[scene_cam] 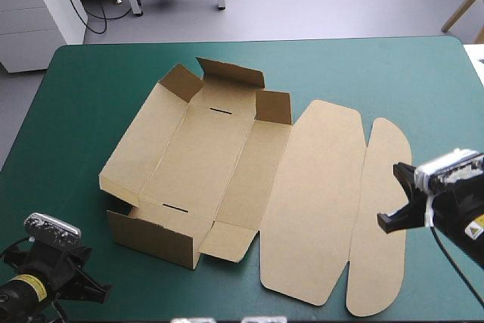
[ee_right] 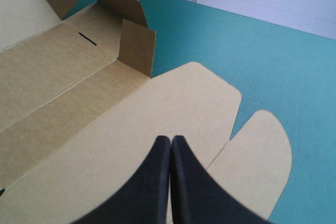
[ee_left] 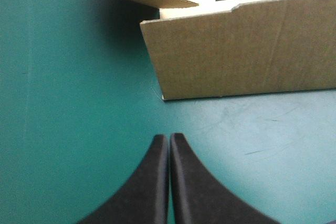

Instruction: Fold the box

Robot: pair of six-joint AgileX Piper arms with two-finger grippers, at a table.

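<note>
Left hand (ee_left: 169,137), two broad black curved fingers, is noted pressed shut to a single point with nothing held. It is poised over bare teal-green cover of the bench (scene_cam: 363,66), near the box's near left corner but clear of it. Right hand (ee_right: 170,138), same build, is likewise closed tight and empty, raised above the rounded outer edge of the sheet. The box (scene_cam: 227,179), a cut sheet of brown corrugated board, is placed mid-bench and partly formed. The near end wall (ee_left: 247,51) is stood up, the far end wall and its corner flaps (scene_cam: 234,73) are raised, and the long side panel toward the lid is seen lying flat. The broad lid (scene_cam: 314,202) and its rounded tuck flap (scene_cam: 386,217) are spread flat on the robot's right. The board is judged light and stiff, likely to hinge cleanly only along its scored creases and to skate on the smooth cover if pushed from one side. A hold is best taken on a free panel edge close to a crease, with the tray steadied at a raised wall. A flat panel would first have to be lifted at its rim.
</note>
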